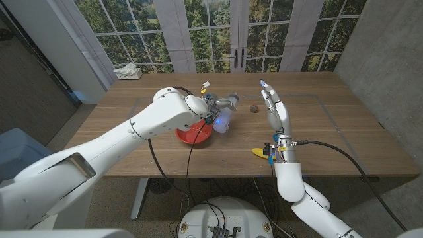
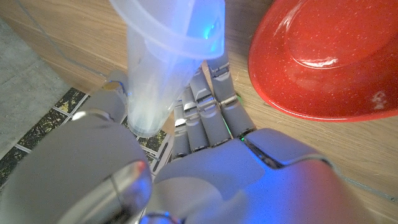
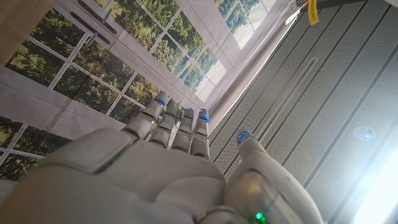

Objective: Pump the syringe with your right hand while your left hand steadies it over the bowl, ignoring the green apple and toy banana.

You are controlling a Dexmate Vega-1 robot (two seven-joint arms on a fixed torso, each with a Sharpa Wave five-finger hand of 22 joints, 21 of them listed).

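My left hand (image 1: 210, 109) grips a large translucent syringe (image 1: 223, 121) at the far right rim of the red bowl (image 1: 193, 135) in the head view. Seen from the left wrist, the syringe barrel (image 2: 163, 59) stands between the fingers (image 2: 205, 115) and thumb of my left hand (image 2: 211, 143), with the red bowl (image 2: 329, 56) beside it on the wood. My right hand (image 1: 273, 109) is raised to the right of the syringe, apart from it, fingers straight and holding nothing. In the right wrist view, the right hand (image 3: 180, 155) points at windows and ceiling.
A yellow toy banana (image 1: 262, 153) lies near the table's front edge by my right wrist. A small brown object (image 1: 252, 108) sits between the two hands. A tissue box (image 1: 127, 71) stands at the far left corner. Cables trail over the table's front edge.
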